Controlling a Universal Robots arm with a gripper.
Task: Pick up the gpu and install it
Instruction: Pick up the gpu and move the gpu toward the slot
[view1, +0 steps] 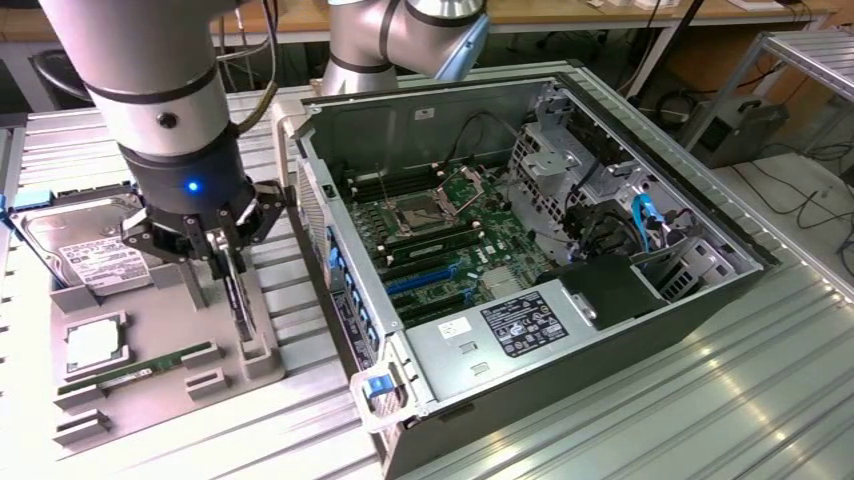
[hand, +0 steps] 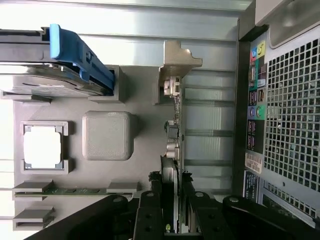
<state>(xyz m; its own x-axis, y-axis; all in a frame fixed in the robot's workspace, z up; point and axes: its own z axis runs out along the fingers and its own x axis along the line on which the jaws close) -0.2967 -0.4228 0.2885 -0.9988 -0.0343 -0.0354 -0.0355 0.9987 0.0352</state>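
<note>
The gpu (view1: 242, 312) hangs edge-on as a thin dark slab just above a slot of the grey fixture (view1: 167, 325), beside the open computer case (view1: 534, 250). My gripper (view1: 227, 262) is directly above it, with a finger on each side of the card's upper edge. In the wrist view the gpu (hand: 172, 145) runs away from the camera to its silver end bracket (hand: 177, 62). The gripper (hand: 171, 178) has its black fingers (hand: 150, 210) pressed against both faces of the card. The card's lower edge is just above the fixture.
The fixture holds a silver hard drive (view1: 94, 250) with a blue handle (hand: 75, 55), a CPU (view1: 96, 343) and a RAM stick (view1: 140, 368). The case lies on its side with the motherboard (view1: 441, 240) exposed. Its perforated rear panel (hand: 290, 115) is close beside the card.
</note>
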